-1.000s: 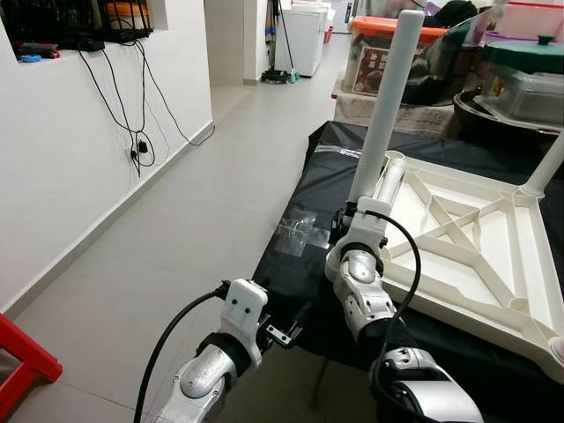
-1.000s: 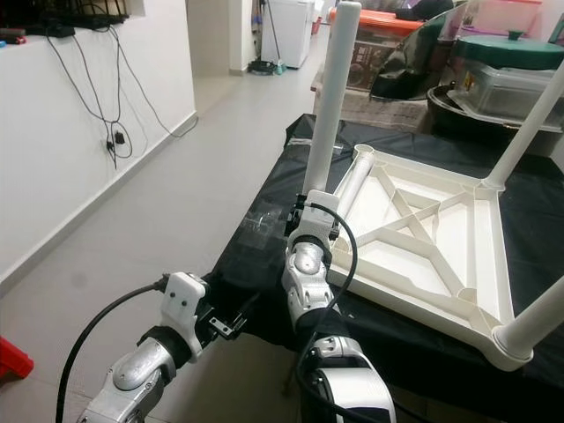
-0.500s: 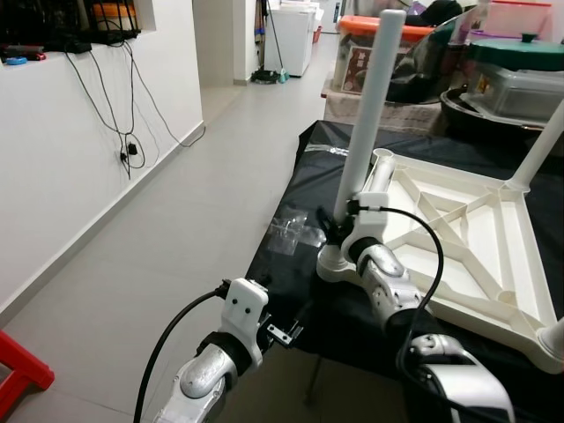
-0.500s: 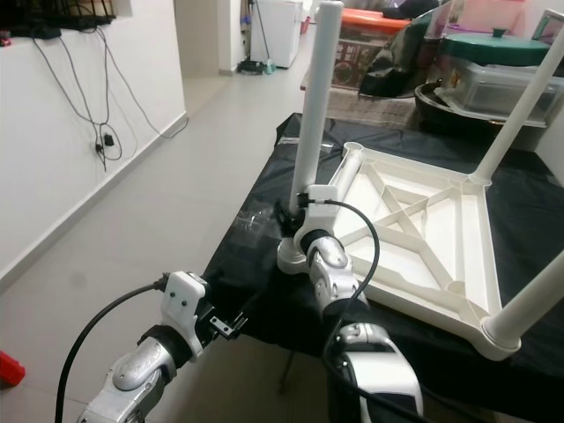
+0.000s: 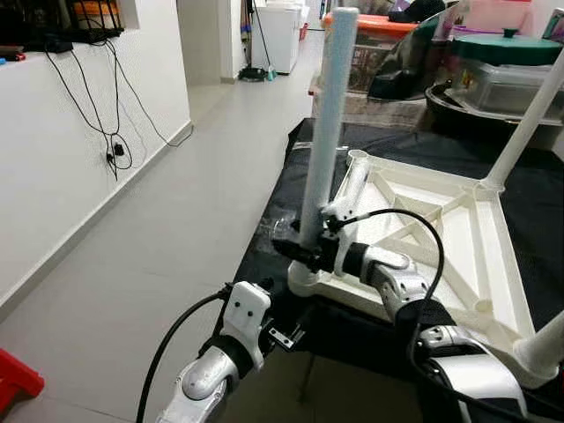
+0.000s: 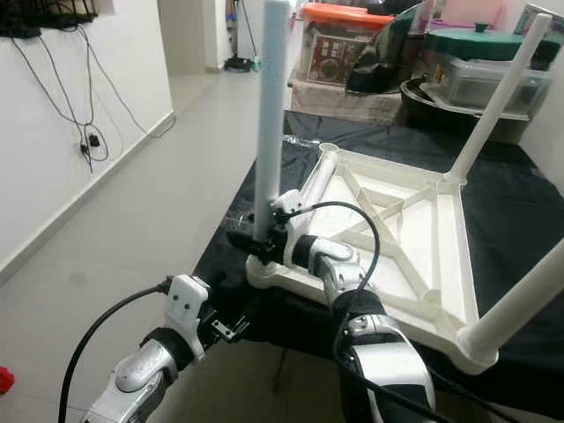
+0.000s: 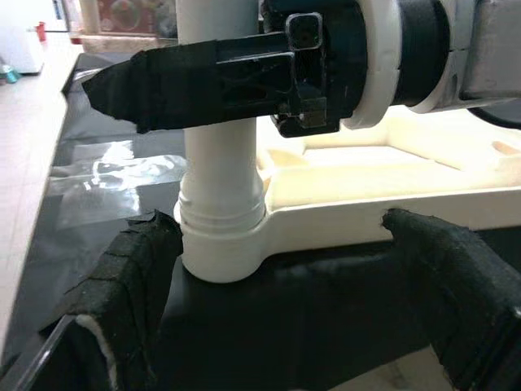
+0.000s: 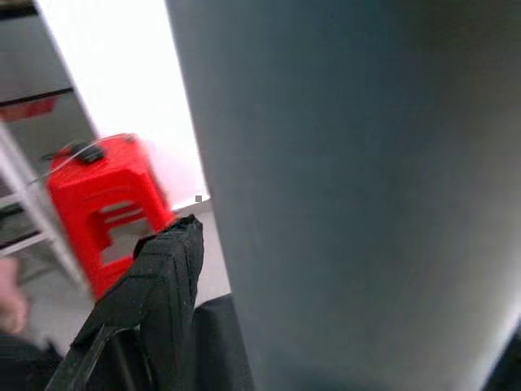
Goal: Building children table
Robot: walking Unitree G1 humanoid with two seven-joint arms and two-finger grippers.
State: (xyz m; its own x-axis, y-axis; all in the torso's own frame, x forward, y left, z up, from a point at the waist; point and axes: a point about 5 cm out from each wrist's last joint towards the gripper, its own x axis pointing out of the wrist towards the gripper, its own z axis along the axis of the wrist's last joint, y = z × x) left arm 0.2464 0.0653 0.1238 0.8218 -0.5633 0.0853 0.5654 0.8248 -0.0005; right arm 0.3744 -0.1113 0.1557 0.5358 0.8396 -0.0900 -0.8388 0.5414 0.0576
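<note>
1. The white children's table (image 5: 441,229) lies upside down on the black-covered desk (image 5: 291,220).
2. The right gripper (image 5: 300,249) has its fingers open around the upright leg (image 5: 328,123) at the near corner socket.
3. The left gripper (image 7: 293,269) hangs above the desk edge, fingers spread wide.

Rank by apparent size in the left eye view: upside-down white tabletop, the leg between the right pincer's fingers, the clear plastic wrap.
1. Tabletop, largest.
2. Leg in the right pincer.
3. Plastic wrap, smallest.
</note>
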